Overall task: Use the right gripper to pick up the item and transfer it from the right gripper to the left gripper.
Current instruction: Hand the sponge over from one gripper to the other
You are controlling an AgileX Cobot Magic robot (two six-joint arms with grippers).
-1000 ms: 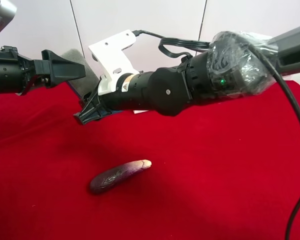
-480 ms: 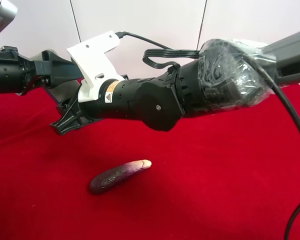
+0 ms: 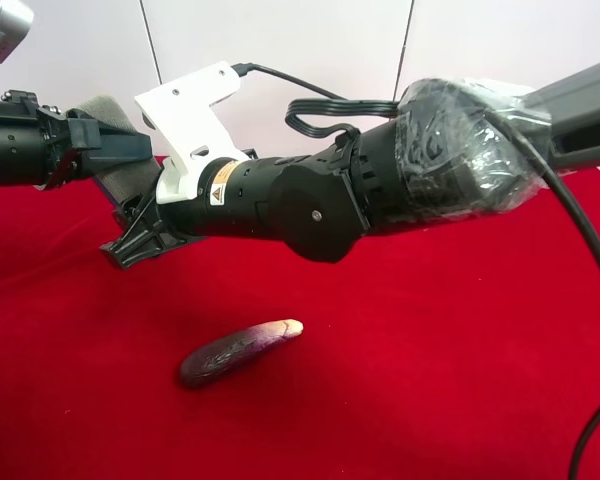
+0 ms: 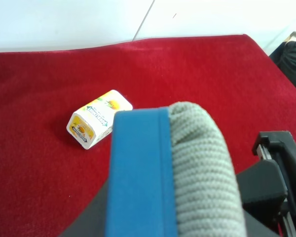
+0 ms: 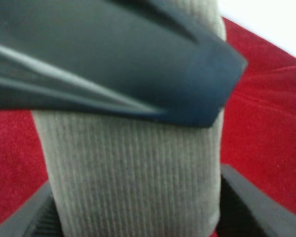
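The item point(image 3: 108, 110), a grey felt-topped block with a dark blue base, hangs above the red cloth between the two arms. My left gripper point(image 3: 120, 147), on the slim arm at the exterior high view's left, is shut on it; the left wrist view shows the item's blue base point(image 4: 138, 173) and grey top close up. My right gripper point(image 3: 130, 238), on the plastic-wrapped arm, is shut on the item from the other side. In the right wrist view the item point(image 5: 133, 173) fills the gap between the right fingers point(image 5: 256, 202), and a left finger point(image 5: 138, 64) crosses over it.
A purple eggplant point(image 3: 235, 352) lies on the red cloth point(image 3: 430, 380) below the arms. A small white printed box point(image 4: 98, 125) sits on the cloth farther back. The right arm's white bracket point(image 3: 195, 115) and black cable point(image 3: 320, 105) stand above the grip point.
The right arm carried the item toward the exterior high view's left, into the left gripper's open jaws. The left jaws then shut on it.
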